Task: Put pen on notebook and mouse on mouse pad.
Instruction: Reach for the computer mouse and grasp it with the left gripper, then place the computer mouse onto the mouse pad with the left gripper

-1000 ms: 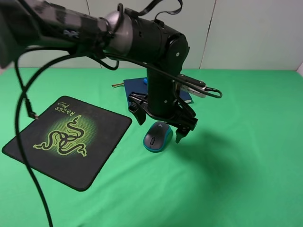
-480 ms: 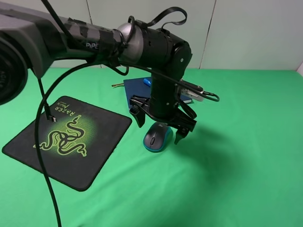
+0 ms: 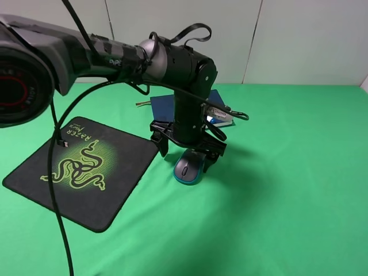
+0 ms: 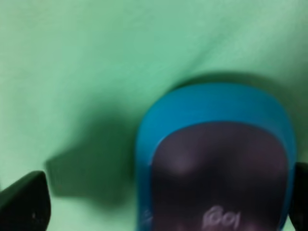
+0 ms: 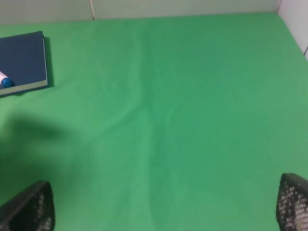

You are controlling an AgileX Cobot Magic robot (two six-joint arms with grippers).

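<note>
On my left wrist feed the mouse looms close and blurred, dark grey top ringed in teal-blue, resting on green cloth. I see the left gripper spread wide around it, dark fingertips at either edge.

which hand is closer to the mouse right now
Left. The left hand hangs open directly over the mouse, a finger on either side. The right hand is away from it: no mouse in its wrist view.
</note>
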